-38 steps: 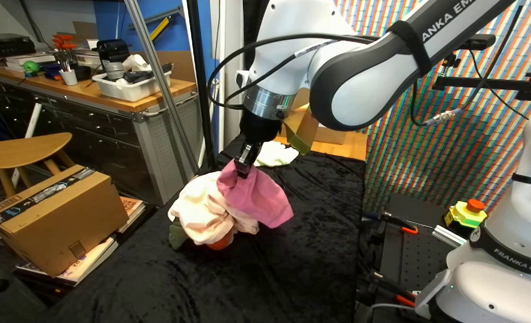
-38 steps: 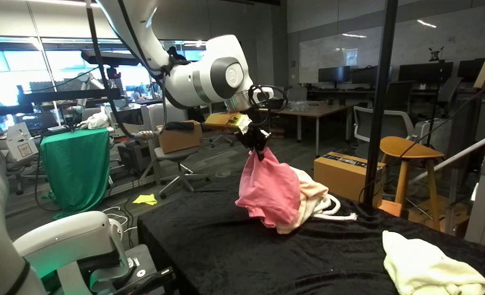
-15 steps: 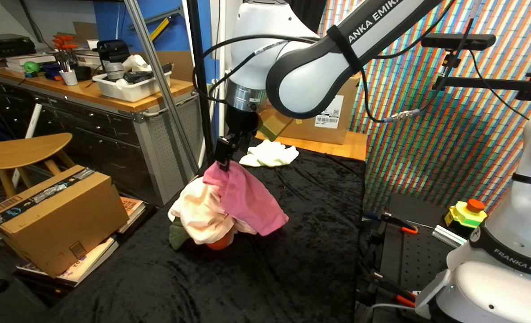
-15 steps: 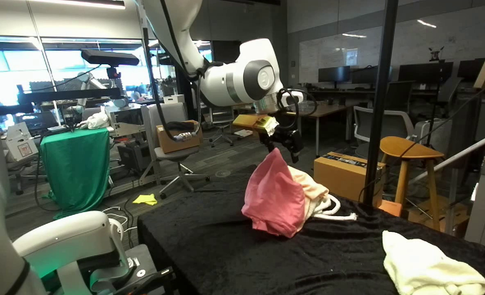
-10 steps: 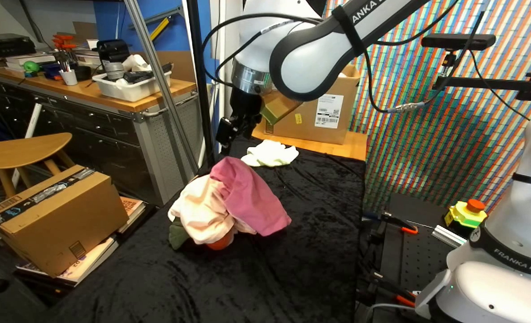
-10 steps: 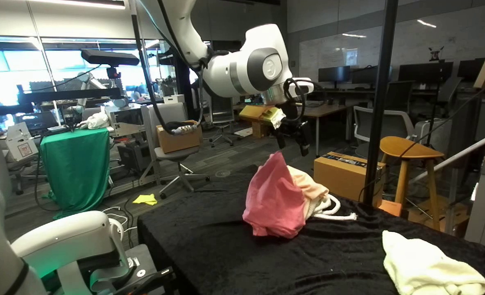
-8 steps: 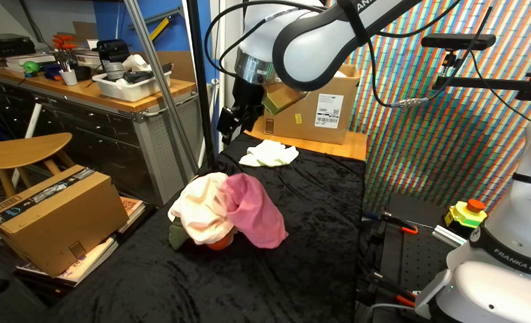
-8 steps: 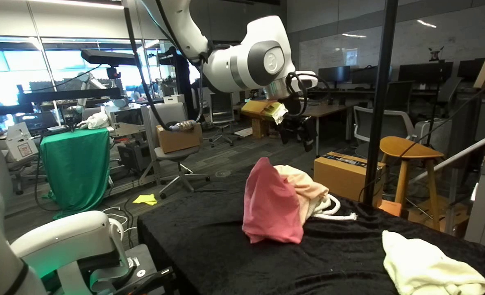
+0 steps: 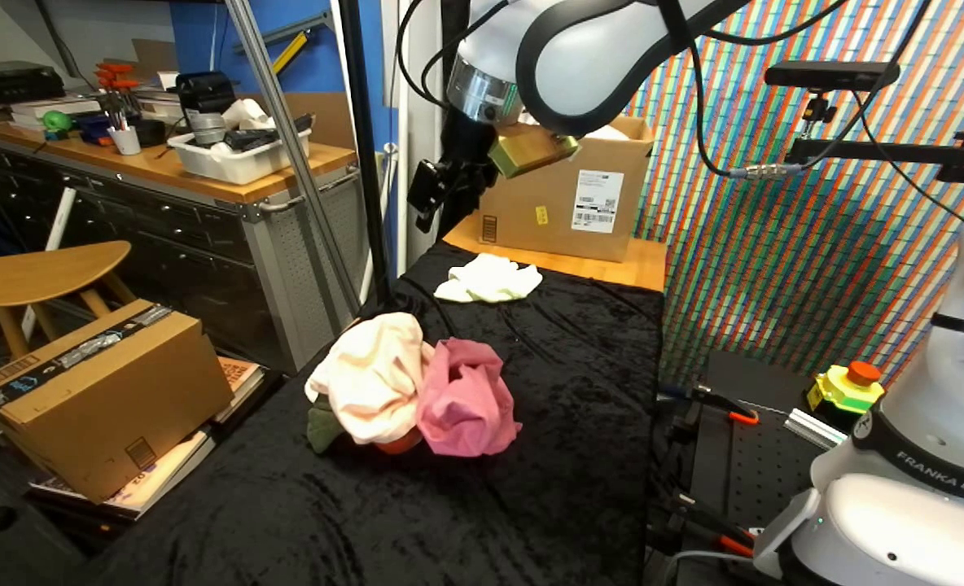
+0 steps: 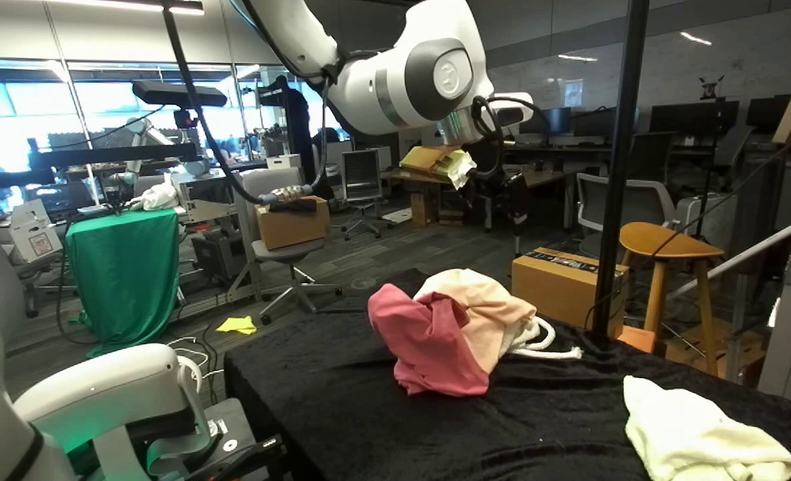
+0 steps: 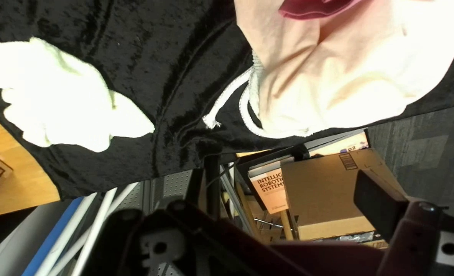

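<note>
In an exterior view, the white-and-black jointed robot arm (image 9: 592,65) reaches in from the upper right, bends, and turns downward, its silver-ringed wrist (image 9: 484,89) tilted so that the lower end leans left. The black two-fingered gripper (image 10: 494,208) hangs high above the worktop (image 9: 649,268), well apart from every cloth and slanting downward; its fingers (image 11: 380,197) are spread wide, with only air between them.

The crumpled pink cloth (image 9: 466,399) sits as a mound on the worktop's black velvety cover (image 9: 531,521), appearing to lean against a rounded peach fabric bundle (image 9: 372,374). In an exterior view the pink cloth's upper fold (image 10: 390,307) points up and to the left, and its long axis slants from there to the lower right. A white rope (image 10: 562,355) trails from the peach bundle; a dark green cloth (image 9: 323,427) and a partly hidden orange-red rounded object (image 9: 400,442) show at its base. A rumpled pale yellow-green cloth (image 9: 490,279) lies well apart from the pink one, on the same cover.
</note>
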Controlling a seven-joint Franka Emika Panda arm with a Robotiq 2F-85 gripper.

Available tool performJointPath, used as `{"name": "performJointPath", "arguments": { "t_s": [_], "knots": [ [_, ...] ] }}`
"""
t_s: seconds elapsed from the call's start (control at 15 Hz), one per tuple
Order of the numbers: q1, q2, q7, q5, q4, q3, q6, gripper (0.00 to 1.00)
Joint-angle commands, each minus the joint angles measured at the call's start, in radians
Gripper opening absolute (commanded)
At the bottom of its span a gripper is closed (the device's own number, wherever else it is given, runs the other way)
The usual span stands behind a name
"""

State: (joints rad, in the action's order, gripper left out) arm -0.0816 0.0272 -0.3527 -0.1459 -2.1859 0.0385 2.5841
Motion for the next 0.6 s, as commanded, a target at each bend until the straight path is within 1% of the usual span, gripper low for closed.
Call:
{"name": "performJointPath", "arguments": {
  "t_s": [0.0, 0.07, 0.2, 0.53],
  "knots": [
    [0.027, -0.02, 0.005, 0.037, -0.035, -0.013, 0.017, 1.0],
    [0.035, -0.018, 0.015, 0.046, -0.039, -0.018, 0.013, 1.0],
    [0.051, -0.014, 0.077, 0.111, -0.039, -0.027, -0.009, 1.0],
    [0.101, 0.045, 0.236, 0.265, 0.016, -0.059, -0.066, 1.0]
  ]
}}
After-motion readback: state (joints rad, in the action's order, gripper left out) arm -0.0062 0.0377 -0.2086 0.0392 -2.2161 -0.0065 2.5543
